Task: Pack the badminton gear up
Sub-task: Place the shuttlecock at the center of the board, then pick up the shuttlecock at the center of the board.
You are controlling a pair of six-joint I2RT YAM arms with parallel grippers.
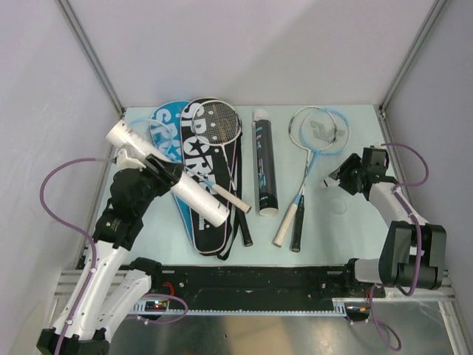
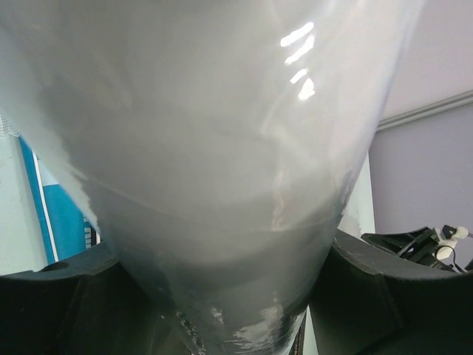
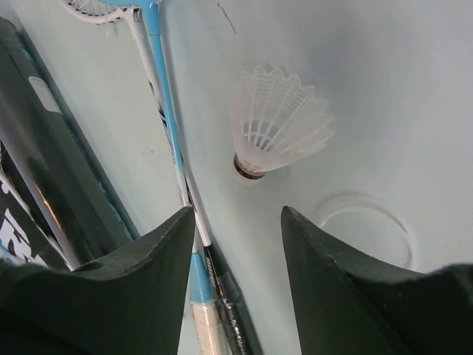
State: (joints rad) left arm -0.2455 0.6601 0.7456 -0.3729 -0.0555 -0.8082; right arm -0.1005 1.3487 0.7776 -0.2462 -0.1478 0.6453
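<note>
At overhead left, the left gripper (image 1: 160, 173) clamps the white tube (image 1: 201, 197) tilted, likely for loading; the right gripper (image 3: 238, 216), jaws apart, hovers just short of a shuttlecock at the right.

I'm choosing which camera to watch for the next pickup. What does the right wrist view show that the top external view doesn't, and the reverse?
Only the right wrist view shows the white feather shuttlecock clearly: it lies on its side on the table, just beyond the right gripper, whose fingers stand apart with nothing between them. Only the top external view shows the left gripper clamped on the long white tube, over the black SPORT racket cover. Both show the two thin rackets with blue and white shafts and the pale table.
</note>
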